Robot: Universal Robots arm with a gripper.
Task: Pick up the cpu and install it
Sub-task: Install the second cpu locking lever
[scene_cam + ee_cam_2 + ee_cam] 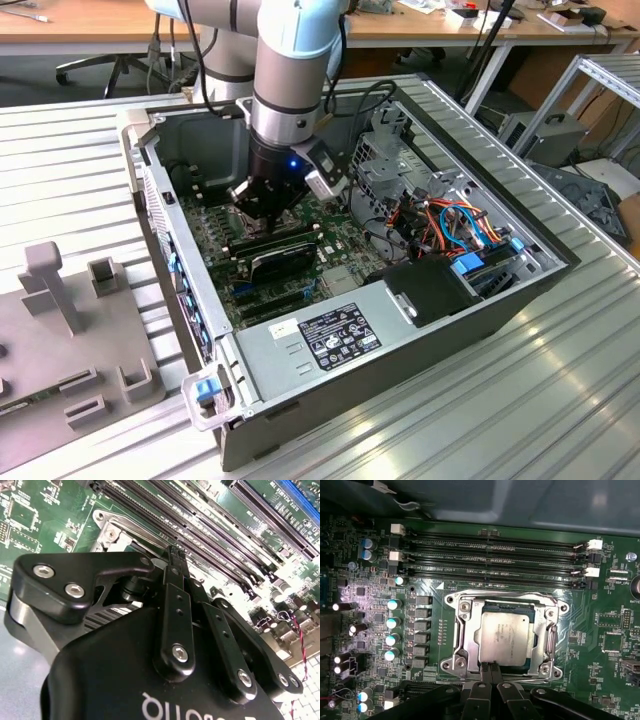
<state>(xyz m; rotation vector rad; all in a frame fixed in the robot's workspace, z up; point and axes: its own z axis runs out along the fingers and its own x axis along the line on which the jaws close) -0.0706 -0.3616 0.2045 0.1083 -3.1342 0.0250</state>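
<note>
The cpu (502, 635), a flat square chip with a dull silver top, lies in the open socket frame (462, 630) on the green motherboard (605, 620). In the first wrist view my gripper (490, 669) is shut, its two black fingertips pressed together at the chip's edge with nothing visible between them. In the second wrist view the gripper (175, 552) shows its fingers together, pointing down beside the shiny socket frame (107, 530). In the exterior view the gripper (262, 208) hangs low inside the computer case (480, 310), over the motherboard (340, 250).
Long empty memory slots (495, 555) run just beyond the socket. Rows of capacitors (392, 625) stand on its other side. The power supply (330, 335), coloured cables (460, 225) and a drive cage (385, 165) crowd the case. A grey fixture (60, 330) lies at the exterior view's left.
</note>
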